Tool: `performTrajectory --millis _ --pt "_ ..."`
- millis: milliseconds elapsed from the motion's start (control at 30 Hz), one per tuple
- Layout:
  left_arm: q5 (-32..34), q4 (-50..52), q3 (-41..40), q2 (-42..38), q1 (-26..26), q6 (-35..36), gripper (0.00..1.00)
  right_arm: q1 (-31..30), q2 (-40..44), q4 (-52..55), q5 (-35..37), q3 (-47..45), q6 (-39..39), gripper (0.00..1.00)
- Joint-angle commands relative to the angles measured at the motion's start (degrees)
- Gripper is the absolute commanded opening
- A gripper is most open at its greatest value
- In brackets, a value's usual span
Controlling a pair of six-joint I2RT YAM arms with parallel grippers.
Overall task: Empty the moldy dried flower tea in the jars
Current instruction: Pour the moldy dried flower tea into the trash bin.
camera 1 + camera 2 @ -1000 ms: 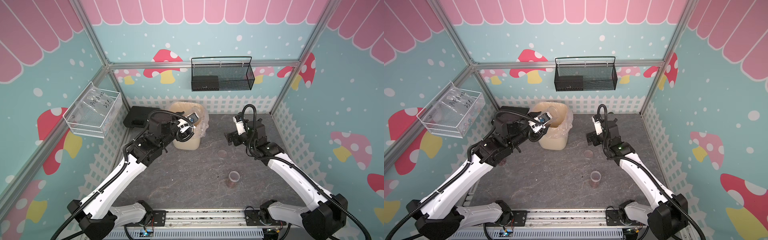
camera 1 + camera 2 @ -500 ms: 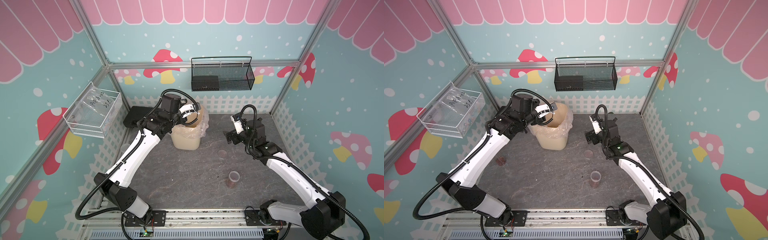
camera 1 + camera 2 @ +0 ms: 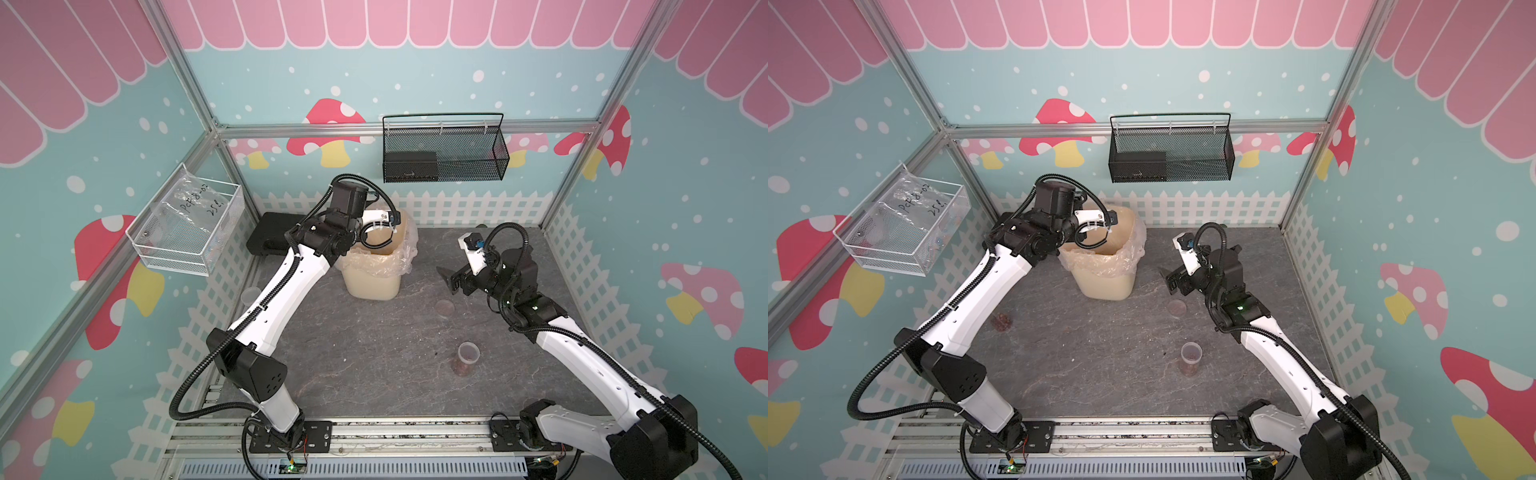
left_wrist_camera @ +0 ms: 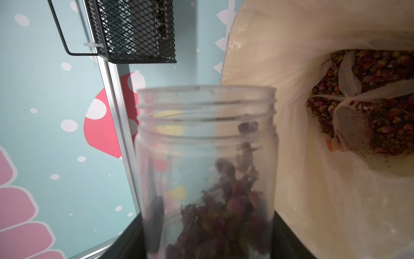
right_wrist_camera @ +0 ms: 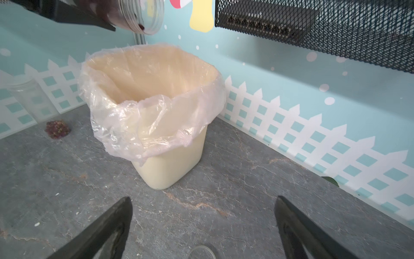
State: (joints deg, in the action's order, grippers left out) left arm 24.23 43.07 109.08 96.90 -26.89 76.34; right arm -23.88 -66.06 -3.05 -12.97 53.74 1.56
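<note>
My left gripper (image 3: 379, 233) is shut on a clear lidless jar (image 4: 206, 143), held on its side above the mouth of the cream plastic-lined waste bin (image 3: 374, 286). Reddish dried flower tea (image 4: 224, 208) still lies inside that jar, and more lies in the bin's liner (image 4: 369, 101). A second open jar (image 3: 467, 358) with tea at its bottom stands on the table at front right. A third clear jar (image 3: 250, 296) stands by the left fence. My right gripper (image 3: 451, 280) hangs open and holds nothing, right of the bin, above a round clear lid (image 3: 444, 308).
A clump of tea (image 3: 1002, 321) lies in the bottom of the third jar, left of the bin. A black box (image 3: 270, 237) sits left of the bin. A black mesh basket (image 3: 444, 151) hangs on the back wall, a white wire basket (image 3: 187, 228) on the left wall.
My left arm has dipped slightly and moved the jar further back above the bin's mouth, tipping it sideways. The right gripper has shifted slightly and stays open.
</note>
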Motion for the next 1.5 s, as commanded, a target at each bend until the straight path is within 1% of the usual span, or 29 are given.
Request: performTrajectory --millis 0,67,233,533,733,867,1000,1100,1333,1467 --pt "1.3 0.9 1.7 1.3 0.6 7.9 0.0 0.2 -0.4 -3.6 -3.9 0.4 2.8 1.0" --pt "1.9 0.8 1.7 1.9 0.6 9.8 0.0 0.2 -1.3 -3.5 -5.2 1.6 3.2 1.0" --pt "2.6 0.5 1.6 2.7 0.9 12.8 0.0 0.2 -1.8 -4.3 -5.1 2.0 6.1 1.0" --pt "3.5 -6.8 -2.3 2.7 1.9 22.8 0.0 0.3 -2.6 -5.0 -6.0 0.8 8.0 1.0" --pt "2.2 -8.6 -3.8 2.7 2.5 28.5 0.0 0.2 -3.0 -6.4 -8.0 0.8 8.8 1.0" --pt "1.2 -12.6 -6.9 1.7 2.8 32.8 0.0 0.2 -2.6 -8.1 -9.1 -0.2 9.2 1.0" --pt "-0.4 -18.2 -10.4 0.1 2.9 36.7 0.0 0.2 -1.4 -10.3 -8.7 -2.3 10.5 0.99" --pt "-1.7 -20.3 -11.3 -0.7 3.0 37.5 0.0 0.2 -0.9 -11.2 -8.2 -3.1 11.2 1.0" --pt "-2.2 -21.3 -12.7 -1.8 3.2 38.5 0.0 0.2 -1.5 -11.2 -8.8 -2.7 11.8 1.0" --pt "-3.4 -21.4 -12.7 -2.3 3.1 37.7 0.0 0.3 -1.7 -11.1 -8.9 -2.6 12.1 1.0"
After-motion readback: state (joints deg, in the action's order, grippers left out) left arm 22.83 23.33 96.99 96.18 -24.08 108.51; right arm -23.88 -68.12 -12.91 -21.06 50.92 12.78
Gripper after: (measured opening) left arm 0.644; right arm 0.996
